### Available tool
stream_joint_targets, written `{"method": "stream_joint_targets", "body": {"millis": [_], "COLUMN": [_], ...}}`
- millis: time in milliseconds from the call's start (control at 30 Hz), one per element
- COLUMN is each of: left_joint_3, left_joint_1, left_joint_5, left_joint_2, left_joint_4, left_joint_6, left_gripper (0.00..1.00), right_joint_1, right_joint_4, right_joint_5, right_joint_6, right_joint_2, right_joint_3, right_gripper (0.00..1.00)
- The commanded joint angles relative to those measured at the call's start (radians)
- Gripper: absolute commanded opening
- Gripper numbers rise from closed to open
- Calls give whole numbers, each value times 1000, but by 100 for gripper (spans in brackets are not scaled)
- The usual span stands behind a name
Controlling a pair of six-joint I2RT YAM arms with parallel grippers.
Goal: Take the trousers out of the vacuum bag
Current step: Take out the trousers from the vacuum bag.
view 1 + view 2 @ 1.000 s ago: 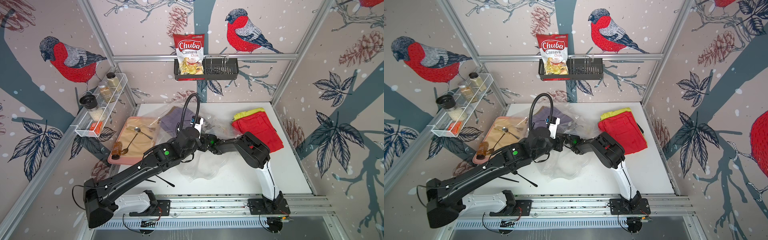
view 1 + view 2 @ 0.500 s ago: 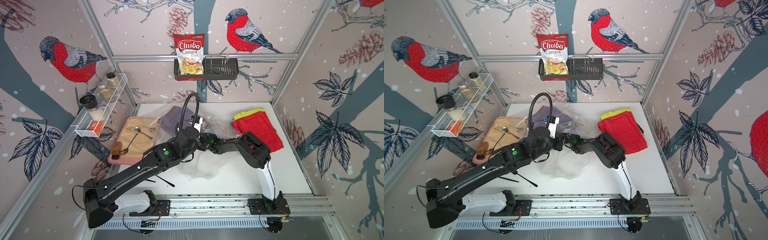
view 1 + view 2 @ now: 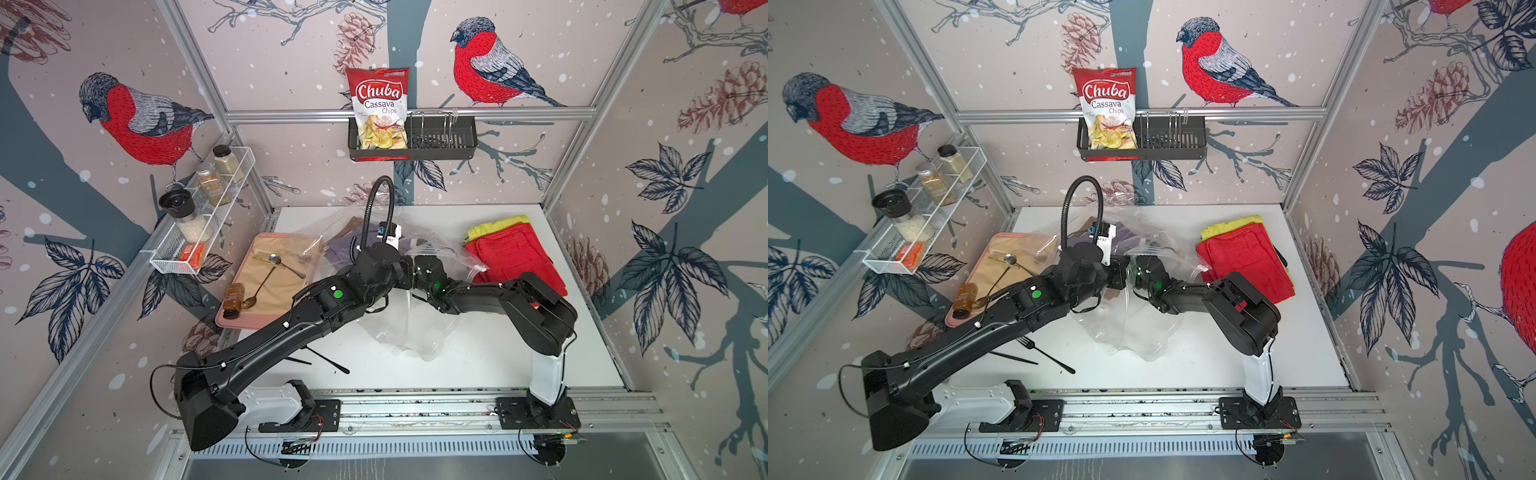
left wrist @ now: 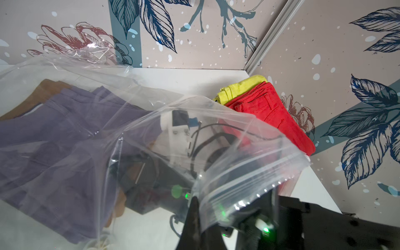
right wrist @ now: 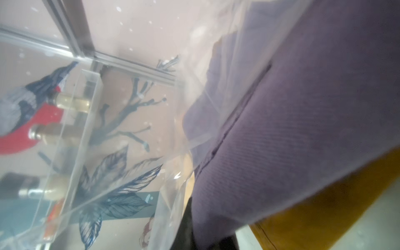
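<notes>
Vacuum bag (image 3: 399,328): mid-table, zip edge pinched in closed left gripper (image 4: 193,213). Purple trousers (image 4: 65,134): inside bag, over mustard pair (image 5: 324,216), nipped by right gripper (image 5: 190,229). Red trousers (image 3: 515,253): far right, atop yellow-green pair (image 3: 494,226), outside bag.

Trousers (image 4: 65,134) lie in the vacuum bag (image 3: 409,332) — a tray (image 3: 241,325) to its left, stacked trousers (image 3: 515,253) to its right.

Trousers (image 3: 1246,257) 4: red (image 3: 515,257), yellow-green (image 3: 494,226), purple (image 4: 65,134), mustard-brown (image 4: 49,87). Vacuum bag (image 3: 407,332) 1. Spoons (image 3: 274,259) 2. Jars (image 3: 210,185) 3. Fork (image 3: 1046,355) 1.
</notes>
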Motion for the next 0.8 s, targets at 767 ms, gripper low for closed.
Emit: {"method": "stream_joint_targets", "body": {"millis": [767], "left_joint_3": [-17], "left_joint_1": [56], "left_joint_5": [76], "left_joint_2": [33], "left_joint_4": [85], "left_joint_6": [7], "left_gripper": [0], "right_joint_1": [99], "right_joint_4": [-354], "right_joint_5": [200], "right_joint_6": [-270], "right_joint_2": [-762], "right_joint_3": [-458], "right_gripper": [0]}}
